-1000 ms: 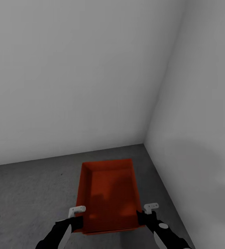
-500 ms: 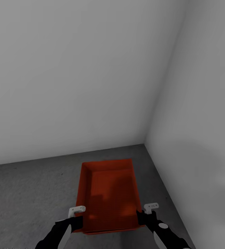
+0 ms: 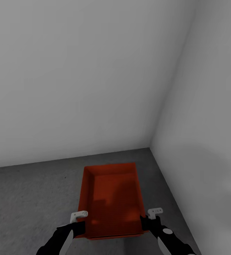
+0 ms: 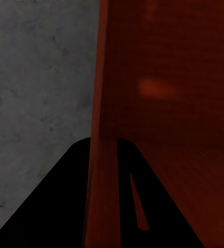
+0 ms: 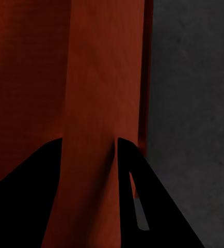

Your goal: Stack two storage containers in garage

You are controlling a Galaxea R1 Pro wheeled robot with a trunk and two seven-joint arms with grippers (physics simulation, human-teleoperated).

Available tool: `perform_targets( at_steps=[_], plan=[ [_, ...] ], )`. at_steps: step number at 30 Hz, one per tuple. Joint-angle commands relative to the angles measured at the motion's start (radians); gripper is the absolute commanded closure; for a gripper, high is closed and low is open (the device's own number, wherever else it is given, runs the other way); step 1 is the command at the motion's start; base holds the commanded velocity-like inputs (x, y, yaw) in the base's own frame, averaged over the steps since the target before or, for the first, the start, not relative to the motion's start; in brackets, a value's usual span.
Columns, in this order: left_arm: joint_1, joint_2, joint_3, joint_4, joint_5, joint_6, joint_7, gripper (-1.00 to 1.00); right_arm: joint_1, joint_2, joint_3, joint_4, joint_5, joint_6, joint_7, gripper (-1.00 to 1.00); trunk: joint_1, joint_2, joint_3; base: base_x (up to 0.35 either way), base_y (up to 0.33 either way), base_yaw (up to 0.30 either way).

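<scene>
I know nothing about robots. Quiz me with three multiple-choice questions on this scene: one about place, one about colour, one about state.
1. Where is the bin?
A) near a corner of two white walls
B) on a sofa
C) on a shelf

2. Its colour?
A) blue
B) orange-red
C) green

3. The bin is:
A) lidded
B) full
C) empty, gripped on both sides

Answers:
1 A: the walls meet just beyond the orange-red bin.
2 B: every view shows it orange-red.
3 C: left fingers and right fingers straddle its side walls; its inside is bare.
</scene>
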State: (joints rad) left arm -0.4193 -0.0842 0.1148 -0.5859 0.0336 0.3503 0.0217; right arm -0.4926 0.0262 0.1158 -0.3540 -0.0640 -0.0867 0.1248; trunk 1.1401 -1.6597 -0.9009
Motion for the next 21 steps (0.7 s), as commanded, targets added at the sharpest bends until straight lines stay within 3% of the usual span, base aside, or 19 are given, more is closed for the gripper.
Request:
perform_targets(
  at_steps=[1, 21],
  plan=[
    [-0.001, -0.035, -0.002, -0.005, 0.019, 0.006, 0.006, 1.00, 0.000, 0.023, 0.053, 0.005, -0.007, 0.039, 0.006, 1.00, 0.000, 0.000, -0.001, 0.000, 0.000, 0.000],
    [-0.001, -0.035, -0.002, -0.005, 0.019, -0.007, 0.006, 1.00, 0.000, 0.023, 0.053, 0.005, -0.007, 0.039, 0.006, 1.00, 0.000, 0.000, -0.001, 0.000, 0.000, 0.000]
  ],
)
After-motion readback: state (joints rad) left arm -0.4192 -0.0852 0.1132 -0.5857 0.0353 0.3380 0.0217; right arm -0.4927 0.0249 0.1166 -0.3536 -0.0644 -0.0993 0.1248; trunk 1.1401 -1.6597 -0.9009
